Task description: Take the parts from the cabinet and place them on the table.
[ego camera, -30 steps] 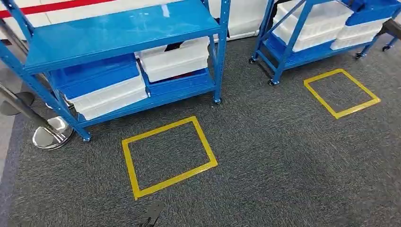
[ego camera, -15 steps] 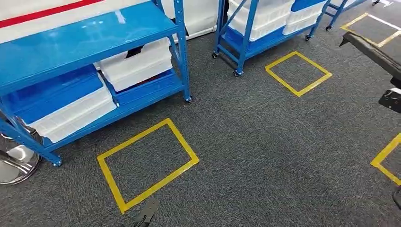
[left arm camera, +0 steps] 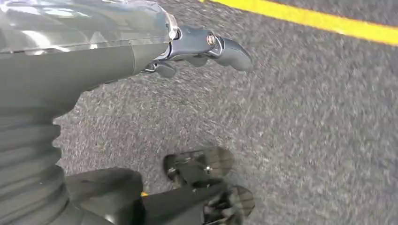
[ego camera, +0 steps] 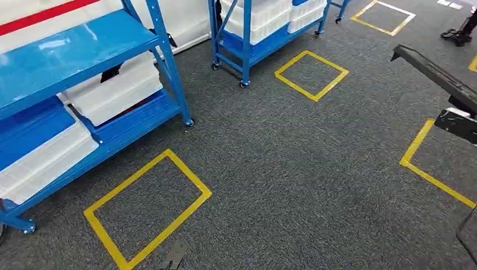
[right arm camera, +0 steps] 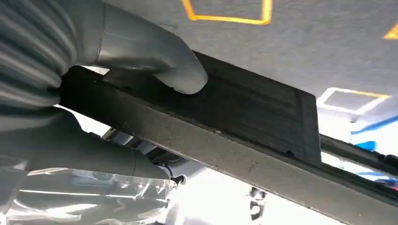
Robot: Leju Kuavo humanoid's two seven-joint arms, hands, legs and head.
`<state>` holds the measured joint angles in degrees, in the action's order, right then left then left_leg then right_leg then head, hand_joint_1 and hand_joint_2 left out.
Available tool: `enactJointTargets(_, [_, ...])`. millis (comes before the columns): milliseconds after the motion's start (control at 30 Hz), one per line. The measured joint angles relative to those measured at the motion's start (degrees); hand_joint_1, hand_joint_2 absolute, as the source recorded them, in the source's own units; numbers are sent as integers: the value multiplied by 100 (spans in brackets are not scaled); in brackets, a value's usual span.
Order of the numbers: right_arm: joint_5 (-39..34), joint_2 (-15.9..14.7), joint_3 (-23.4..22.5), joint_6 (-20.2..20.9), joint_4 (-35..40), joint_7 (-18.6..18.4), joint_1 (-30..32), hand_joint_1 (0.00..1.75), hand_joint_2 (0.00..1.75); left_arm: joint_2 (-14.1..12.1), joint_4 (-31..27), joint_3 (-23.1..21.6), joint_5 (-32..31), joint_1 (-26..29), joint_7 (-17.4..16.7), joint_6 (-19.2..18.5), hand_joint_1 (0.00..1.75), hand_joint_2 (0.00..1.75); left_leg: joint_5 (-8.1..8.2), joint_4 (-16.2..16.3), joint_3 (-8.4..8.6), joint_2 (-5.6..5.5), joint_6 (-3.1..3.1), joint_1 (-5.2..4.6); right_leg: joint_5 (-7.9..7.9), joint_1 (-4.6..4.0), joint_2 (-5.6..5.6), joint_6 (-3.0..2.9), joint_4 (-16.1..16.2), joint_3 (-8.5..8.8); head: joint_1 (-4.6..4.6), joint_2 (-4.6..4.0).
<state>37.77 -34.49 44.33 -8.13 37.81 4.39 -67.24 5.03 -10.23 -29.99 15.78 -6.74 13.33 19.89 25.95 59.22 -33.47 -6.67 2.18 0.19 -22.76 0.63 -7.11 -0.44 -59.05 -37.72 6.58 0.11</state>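
One long black part (right arm camera: 225,126) sits clamped in the right hand (right arm camera: 94,79), thumb on top, projecting well beyond it, toward the blue racks (ego camera: 84,73). Left hand (left arm camera: 197,47) hangs loose, holding nothing. Risk: overhang levering the part free, or clipping something.

blue cabinet (ego camera: 84,50), yellow floor squares (ego camera: 147,211), black part (right arm camera: 244,126)

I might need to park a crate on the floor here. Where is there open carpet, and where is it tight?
Open carpet lies between the near yellow square, the blue rack and the yellow outline on the right. The near square's inside is bare too. It is tight at the rack, whose lower shelves are packed with white bins.
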Motion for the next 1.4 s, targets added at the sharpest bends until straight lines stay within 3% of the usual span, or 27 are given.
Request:
enactJointTargets(67, [-20,-45,-26,15,-11,22,60,175,175,4,0,0,-4,29,-20,-11,0,175,20,-66,39,143,-23,-48,48,111,-176,97,36,-44,6,0])
enactJointTargets(133, [-17,-158,-39,17,-22,31,103,175,175,13,-2,0,-2,37,-33,-11,0,175,-80,-274,126,328,4,7,99,85,-325,185,109,-41,7,0])
enactJointTargets(200, [-11,-190,-74,33,-29,20,66,175,175,-4,-2,9,6,41,-33,-11,0,175,-149,-421,199,473,31,-25,-185,49,340,175,-263,-219,4,-2])
enactJointTargets(233, [-6,-183,-74,35,-33,-13,27,175,175,-4,-2,22,26,58,-33,-22,0,175,-152,-427,201,582,30,-42,-406,56,518,208,-696,-428,4,-2])
enactJointTargets(300, [7,-168,-72,55,-35,-11,52,175,175,-9,-2,42,74,80,-31,-52,0,175,-121,-410,207,783,20,-48,-683,105,662,269,-1473,-796,4,0])
enactJointTargets(333, [22,-164,-72,74,-39,-13,70,175,175,-9,-2,46,74,77,-31,-74,0,175,-111,-400,205,879,10,-47,-649,132,688,292,-1536,-824,4,-2])
enactJointTargets(400, [26,-168,-74,74,-44,-46,77,175,175,-9,-2,48,66,65,-33,-98,0,175,-61,-358,208,1041,-22,-42,-296,179,752,340,-936,-476,4,-2])
enactJointTargets(433, [26,-177,-79,70,-33,-66,77,175,175,-9,-2,48,61,57,-44,-122,0,175,-17,-307,210,1117,-54,-33,-52,190,870,364,-346,-128,4,-2])
enactJointTargets(467, [26,-179,-87,66,-26,-79,87,175,175,-15,-2,48,61,44,-55,-133,0,175,34,-241,210,1192,-98,-51,-59,168,1135,382,84,74,4,-2])
enactJointTargets(500, [29,-179,-96,63,-13,-98,94,175,175,-33,-2,48,59,27,-74,-138,0,175,78,-203,196,1241,-142,-86,-52,105,1167,292,57,75,7,0])
enactJointTargets(533, [33,-184,-105,61,13,-116,132,175,175,-33,-2,48,57,22,-79,-149,0,175,100,-203,213,1272,-169,-84,-66,97,1038,220,33,66,4,-2])
enactJointTargets(633, [46,-262,-131,66,48,-129,188,175,175,-35,-2,50,57,-5,-138,-186,0,175,156,-193,250,1449,-254,-67,-66,100,855,114,40,45,4,-2])
enactJointTargets(700, [70,-273,-168,66,118,-177,182,175,175,-37,-2,48,57,-7,-146,-201,0,175,464,217,80,891,-294,-9,-56,105,744,39,49,54,7,-2])
enactJointTargets(800, [131,-214,-170,90,188,-225,198,175,175,-37,-2,50,63,28,-160,-212,0,175,1059,1656,-613,717,-281,-11,-59,49,515,-12,46,52,7,-2])
enactJointTargets(833, [166,-183,-170,118,192,-247,199,175,175,-37,-2,50,70,36,-160,-212,0,175,1032,1824,-728,714,-260,-14,-60,25,426,-14,43,54,7,-2])
enactJointTargets(867, [201,-155,-170,147,192,-265,190,175,175,-37,-2,55,72,39,-149,-214,0,175,857,1673,-693,705,-219,-19,-60,8,337,-15,38,60,4,-2])
enactJointTargets(933, [282,-105,-170,175,190,-282,154,175,175,-37,-2,74,72,37,-129,-212,0,175,301,763,-329,597,-128,-44,-61,1,170,-14,29,74,7,0])
enactJointTargets(967, [304,-68,-170,181,184,-282,131,175,175,-39,-2,83,74,37,-125,-208,0,175,27,246,-111,399,-82,-63,-61,9,103,-13,29,84,7,-2])
enactJointTargets(1000, [326,-30,-170,186,179,-284,116,175,175,-59,-2,85,74,37,-125,-205,0,175,27,16,-3,113,-41,-52,-54,8,28,4,29,72,7,-2])
enactJointTargets(1067, [365,20,-168,208,155,-302,77,175,175,-59,-2,87,70,32,-118,-194,0,175,33,-77,43,210,-58,-65,-11,72,-124,86,45,21,4,0])
enactJointTargets(1133, [437,4,-170,249,136,-302,57,175,175,-59,-2,87,66,-7,-122,-188,0,175,-19,-168,82,349,-14,-81,47,103,-287,183,111,4,4,0])
enactJointTargets(1167, [463,-9,-170,290,131,-302,16,175,175,-55,-2,87,66,-36,-127,-188,0,175,-109,-317,134,443,9,-39,17,101,-79,168,62,-11,4,-2])
enactJointTargets(1200, [490,-28,-170,343,120,-308,-79,175,175,-46,-2,87,66,-47,-125,-190,0,175,-135,-381,152,498,38,-68,-146,47,326,157,-128,-120,0,-2])
enactJointTargets(1233, [507,-11,-166,394,116,-313,-188,175,175,-44,-2,87,63,-47,-127,-190,0,175,-148,-382,144,585,47,-81,-379,37,510,169,-518,-313,9,0])
enactJointTargets(1300, [533,17,-160,498,116,-319,-306,175,175,-46,-2,87,63,-30,-127,-190,0,175,-128,-374,140,759,49,-91,-740,56,634,214,-1392,-710,4,-2])
enactJointTargets(1333, [542,26,-155,551,111,-330,-342,175,175,-46,-2,87,63,-30,-127,-190,0,175,-121,-369,141,843,42,-90,-774,78,648,239,-1631,-822,7,0])
enactJointTargets(1400, [588,50,-144,647,105,-361,-446,175,175,-39,-2,87,63,-35,-127,-192,0,175,-88,-340,141,992,19,-81,-489,133,706,290,-1270,-630,4,-2])
